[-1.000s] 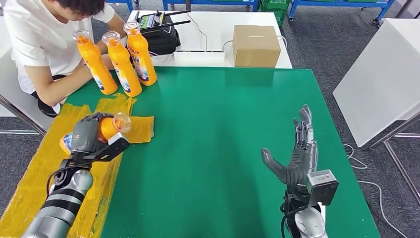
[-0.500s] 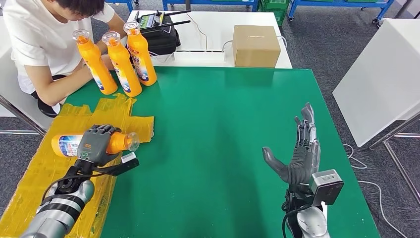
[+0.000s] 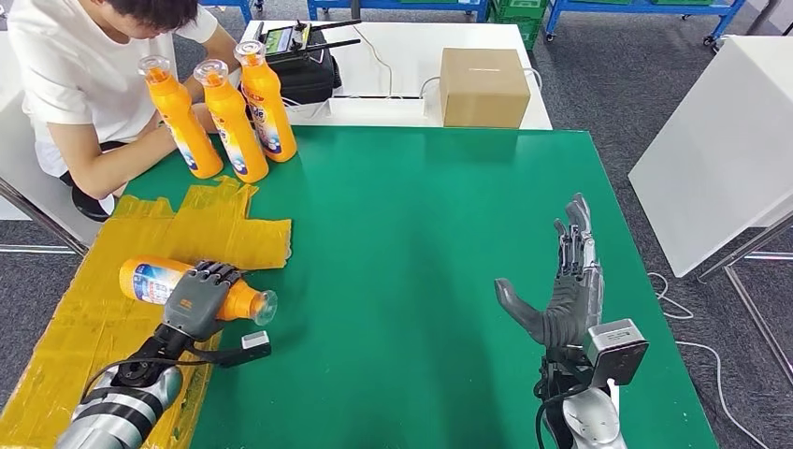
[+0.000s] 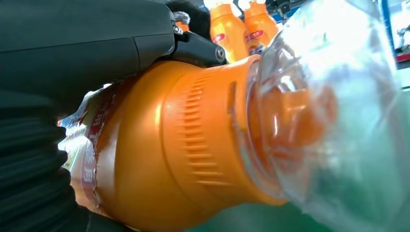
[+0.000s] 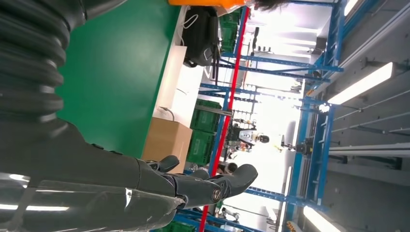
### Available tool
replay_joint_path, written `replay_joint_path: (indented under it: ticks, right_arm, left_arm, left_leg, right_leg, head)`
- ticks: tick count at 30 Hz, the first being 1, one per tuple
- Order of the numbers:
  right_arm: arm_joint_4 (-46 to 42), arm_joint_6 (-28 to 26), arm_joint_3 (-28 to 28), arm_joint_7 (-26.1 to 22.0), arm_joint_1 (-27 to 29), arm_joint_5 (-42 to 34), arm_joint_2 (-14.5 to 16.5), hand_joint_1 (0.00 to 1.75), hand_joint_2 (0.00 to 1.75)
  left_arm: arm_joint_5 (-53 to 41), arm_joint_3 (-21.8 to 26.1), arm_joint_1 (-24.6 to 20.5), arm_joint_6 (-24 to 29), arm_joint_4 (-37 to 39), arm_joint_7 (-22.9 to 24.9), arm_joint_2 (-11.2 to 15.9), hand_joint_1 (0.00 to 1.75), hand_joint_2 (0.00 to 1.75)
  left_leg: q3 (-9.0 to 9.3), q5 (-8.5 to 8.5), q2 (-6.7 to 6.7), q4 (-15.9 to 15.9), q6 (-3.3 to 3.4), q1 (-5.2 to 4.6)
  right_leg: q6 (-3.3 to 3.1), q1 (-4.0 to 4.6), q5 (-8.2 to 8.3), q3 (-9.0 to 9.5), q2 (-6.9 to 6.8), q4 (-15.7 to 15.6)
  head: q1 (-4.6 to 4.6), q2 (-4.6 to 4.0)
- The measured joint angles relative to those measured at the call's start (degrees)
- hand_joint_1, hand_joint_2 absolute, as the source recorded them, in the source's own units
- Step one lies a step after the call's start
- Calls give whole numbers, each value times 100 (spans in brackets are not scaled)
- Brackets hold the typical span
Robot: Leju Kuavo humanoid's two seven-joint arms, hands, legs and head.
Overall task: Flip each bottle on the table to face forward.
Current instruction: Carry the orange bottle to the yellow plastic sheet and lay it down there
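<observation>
An orange bottle (image 3: pixel 150 281) with a clear cap lies on its side at the left of the green table (image 3: pixel 421 234), partly on yellow plastic sheeting (image 3: pixel 84 318). My left hand (image 3: pixel 194 297) grips it around the neck end; the left wrist view shows the orange bottle (image 4: pixel 193 145) close up with its clear cap (image 4: pixel 333 111) and my left hand (image 4: pixel 72 58) over it. Three more orange bottles (image 3: pixel 229 117) stand upright at the far left corner. My right hand (image 3: pixel 561 299) hovers open above the table's right side, fingers spread, holding nothing; the right wrist view shows the right hand (image 5: pixel 145 183).
A person in a white shirt (image 3: pixel 84 75) sits at the far left corner behind the standing bottles. A cardboard box (image 3: pixel 483 86) and a black device (image 3: pixel 304 61) rest on the white table beyond. A white table (image 3: pixel 720 150) stands to the right.
My left hand has lowered the bottle from a raised, tilted hold to lying flat, cap pointing right, and shifted it toward the near edge. The right hand has stayed put.
</observation>
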Motion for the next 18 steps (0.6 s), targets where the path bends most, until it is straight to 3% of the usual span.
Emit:
replay_joint_path:
  ticks: [6, 11, 18]
  right_arm:
    - [20, -57, 57, -8, 16, 168, -43, 0, 175]
    - [15, -68, 103, -72, 141, 308, -67, 0, 175]
    - [-4, -113, 154, -97, 246, 531, -93, 0, 175]
  left_arm:
    - [910, 1, 54, -1, 77, -497, -292, 0, 175]
    - [2502, 55, 228, -200, -245, -1198, -570, 0, 175]
    - [3586, 148, 522, -737, -1222, -1269, -902, 0, 175]
  left_leg:
    - [0, 0, -6, 1, 0, -1]
    - [-1, 0, -7, 3, 0, -3]
    - [-2, 0, -6, 1, 0, -2]
  right_leg:
    - [0, -2, 0, 1, -5, 0]
    - [0, -2, 0, 0, -5, -1]
    - [0, -1, 0, -1, -4, -1]
  head:
    - [1, 0]
    - [0, 0]
    - [1, 0]
